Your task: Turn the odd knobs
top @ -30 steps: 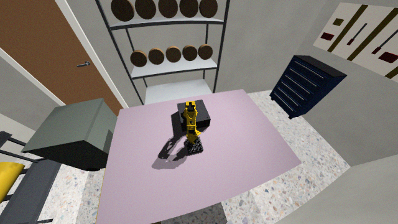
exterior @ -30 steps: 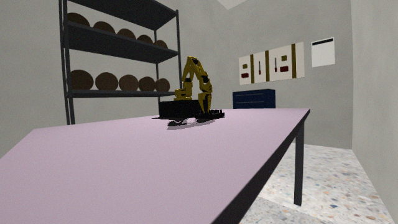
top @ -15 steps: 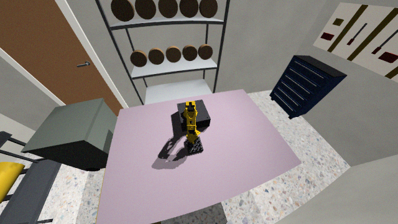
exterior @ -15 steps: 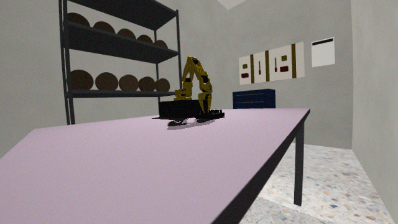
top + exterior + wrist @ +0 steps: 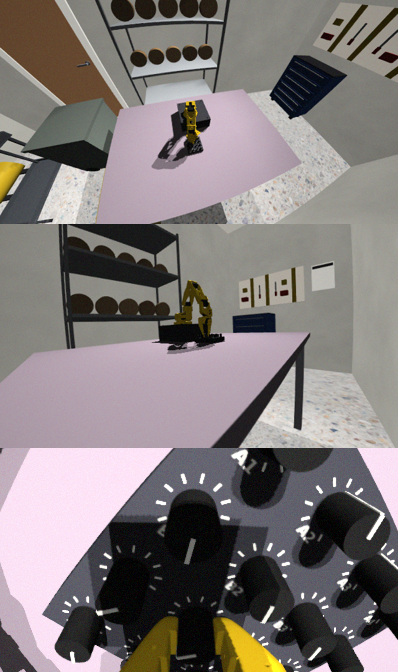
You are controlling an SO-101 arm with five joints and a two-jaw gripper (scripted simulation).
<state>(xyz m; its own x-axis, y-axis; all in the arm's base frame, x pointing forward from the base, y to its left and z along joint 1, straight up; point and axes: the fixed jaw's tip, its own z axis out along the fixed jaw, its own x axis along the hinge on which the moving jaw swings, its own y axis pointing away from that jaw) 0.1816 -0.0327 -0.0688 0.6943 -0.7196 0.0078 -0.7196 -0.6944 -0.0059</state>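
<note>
The dark grey knob box [image 5: 240, 563] fills the wrist view, with black knobs, white pointer lines and rings of white tick marks. It is small and black in the top view [image 5: 194, 146] and the exterior view [image 5: 211, 338]. My yellow gripper [image 5: 195, 650] reaches straight down onto the box and is shut on a black knob [image 5: 196, 630] at the bottom middle. That knob lies one row below B1 [image 5: 192, 530] and B2 [image 5: 265, 590]; its label is hidden. A2 [image 5: 352, 523] points toward the upper right. The knob to the left [image 5: 122, 590] points left.
The arm [image 5: 190, 119] stands on a black base block [image 5: 194, 113] just behind the knob box on the pink table. A metal shelf [image 5: 165, 46] with brown discs stands behind the table, a grey cabinet [image 5: 71, 134] to its left and a blue drawer unit [image 5: 306, 84] to its right.
</note>
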